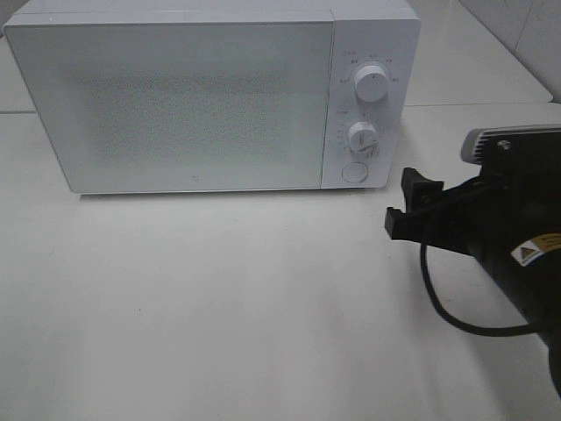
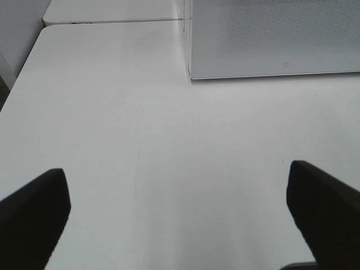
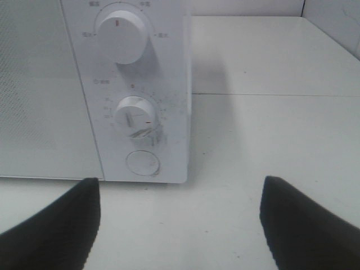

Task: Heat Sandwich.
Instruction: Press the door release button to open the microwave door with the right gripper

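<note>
We could not place the sandwich; no view showed it. We noted the microwave (image 1: 175, 96) at 11 o'clock on the surface (image 1: 219, 307), door shut. At 3 o'clock the right hand (image 1: 405, 202) faced its dials (image 3: 135, 117), spread wide, empty. The left hand (image 2: 175, 171) gaped fully, holding nothing.

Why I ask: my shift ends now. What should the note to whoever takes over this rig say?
Left gripper: open, empty, over the table near the microwave front corner.
Right gripper: open, empty, facing the control panel with its knobs, not touching.
The sandwich: in no view. The microwave door is shut and not see-through, so I cannot tell whether it is inside.
Done: unclear, at most loading.
Left: probably confirm the sandwich is inside, then set the knobs to heat.
</note>
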{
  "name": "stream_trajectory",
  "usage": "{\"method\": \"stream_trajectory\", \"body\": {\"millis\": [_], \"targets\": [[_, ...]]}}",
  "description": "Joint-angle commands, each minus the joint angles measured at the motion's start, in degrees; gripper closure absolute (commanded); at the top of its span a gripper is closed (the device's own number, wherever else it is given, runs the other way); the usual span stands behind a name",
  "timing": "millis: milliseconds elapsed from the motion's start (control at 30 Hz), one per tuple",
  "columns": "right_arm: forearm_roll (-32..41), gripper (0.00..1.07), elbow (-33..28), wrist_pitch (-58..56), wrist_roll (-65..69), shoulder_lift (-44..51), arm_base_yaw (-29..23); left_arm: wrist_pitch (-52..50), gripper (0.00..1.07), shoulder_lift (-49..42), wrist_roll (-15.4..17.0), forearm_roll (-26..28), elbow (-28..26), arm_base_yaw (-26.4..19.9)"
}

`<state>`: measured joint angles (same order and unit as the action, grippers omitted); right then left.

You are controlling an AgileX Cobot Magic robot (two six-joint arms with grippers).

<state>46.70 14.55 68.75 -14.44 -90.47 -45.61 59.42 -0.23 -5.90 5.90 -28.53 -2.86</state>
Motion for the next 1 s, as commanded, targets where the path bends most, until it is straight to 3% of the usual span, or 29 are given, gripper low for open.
{"method": "stream_trajectory", "body": {"millis": [33,633,800,867,933,1000], "targets": [[0.6,0.31,3.5,0.8,-0.5,-3.9,-2.7,-0.3,0.03,-1.3,0.1,0.1,0.2,0.5],[0.6,0.31,5.3,-1.7,6.2,-6.7,-3.8,-0.3,0.03,-1.3,0.1,0.1,0.2,0.5],[0.6,0.31,5.3,-1.4,19.7,-6.7,-3.8,-0.3,0.03,-1.3,0.1,0.1,0.2,0.5],[0.6,0.33,5.3,-1.4,32.7,-6.7,-3.8,-0.3,0.03,-1.3,0.1,0.1,0.2,0.5],[0.6,0.35,5.3,-1.4,36.7,-6.7,-3.8,-0.3,0.03,-1.3,0.1,0.1,0.2,0.5],[0.6,0.4,5.3,-1.4,51.7,-6.7,-3.8,-0.3,0.03,-1.3,0.1,0.1,0.2,0.5]]}}
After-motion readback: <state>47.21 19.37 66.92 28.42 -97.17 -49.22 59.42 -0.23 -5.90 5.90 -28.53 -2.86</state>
